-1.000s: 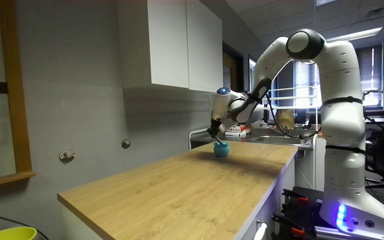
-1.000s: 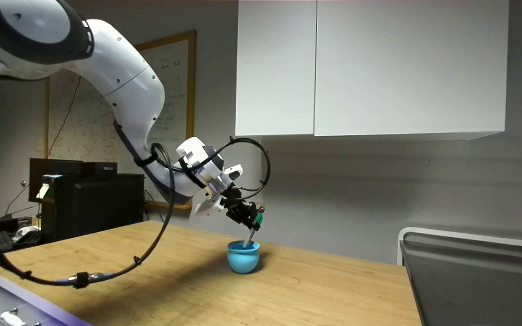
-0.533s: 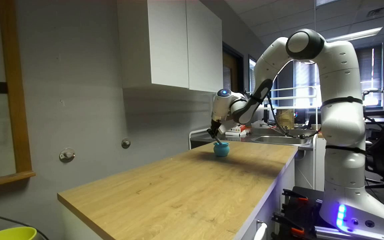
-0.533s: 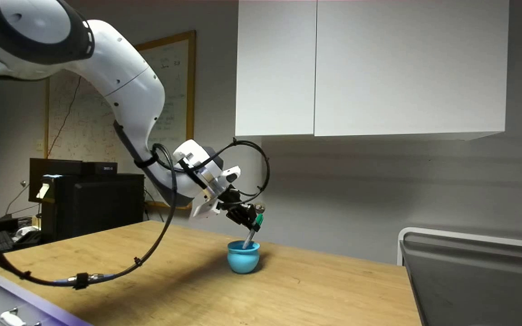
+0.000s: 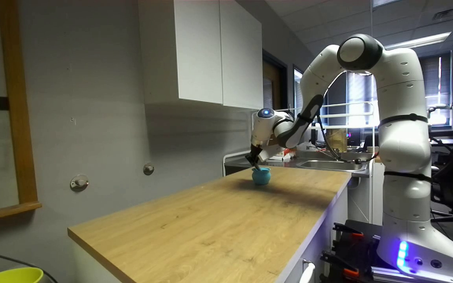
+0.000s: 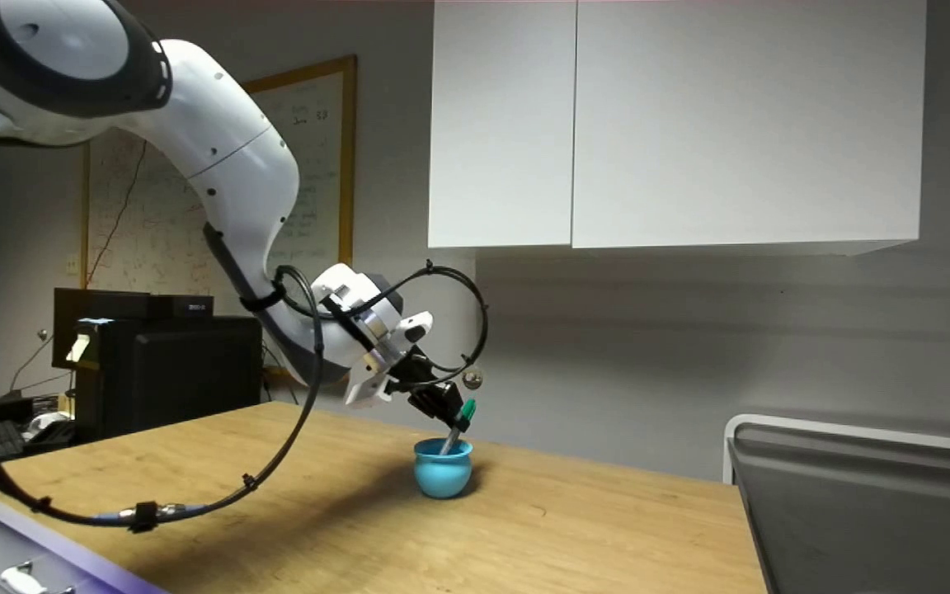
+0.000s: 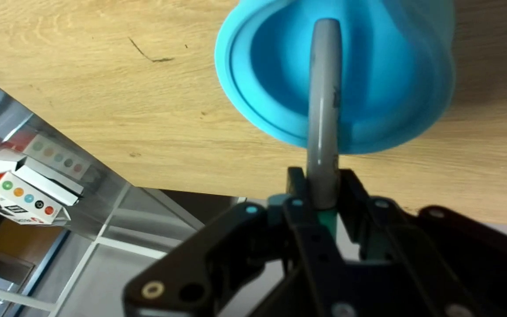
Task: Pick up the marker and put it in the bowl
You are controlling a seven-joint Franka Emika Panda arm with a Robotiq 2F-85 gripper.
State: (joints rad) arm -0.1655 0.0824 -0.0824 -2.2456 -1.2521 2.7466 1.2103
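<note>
The marker (image 7: 325,97) has a grey barrel and a green end. My gripper (image 7: 322,187) is shut on it near the join of grey and green, a black finger on each side. The teal-blue bowl (image 7: 231,75) stands upright on the wooden counter. The marker's grey end points down into the bowl's mouth, tilted. In an exterior view the marker's green end (image 6: 468,409) sticks out above the gripper (image 6: 460,424), just over the bowl (image 6: 442,476). In an exterior view the gripper (image 5: 253,159) is right above the bowl (image 5: 261,177), and the marker is mostly hidden.
The wooden counter (image 5: 195,224) carries the bowl. White wall cabinets (image 6: 673,124) hang above and behind. A dark metal surface (image 6: 854,511) and a sink (image 5: 328,165) adjoin the counter's end. A white and red box (image 7: 24,198) lies there. A cable loop (image 6: 277,445) hangs from the arm.
My gripper has moved a little lower with the marker in it, and the wrist has tilted slightly. The marker reaches slightly deeper into the bowl. The bowl has not moved.
</note>
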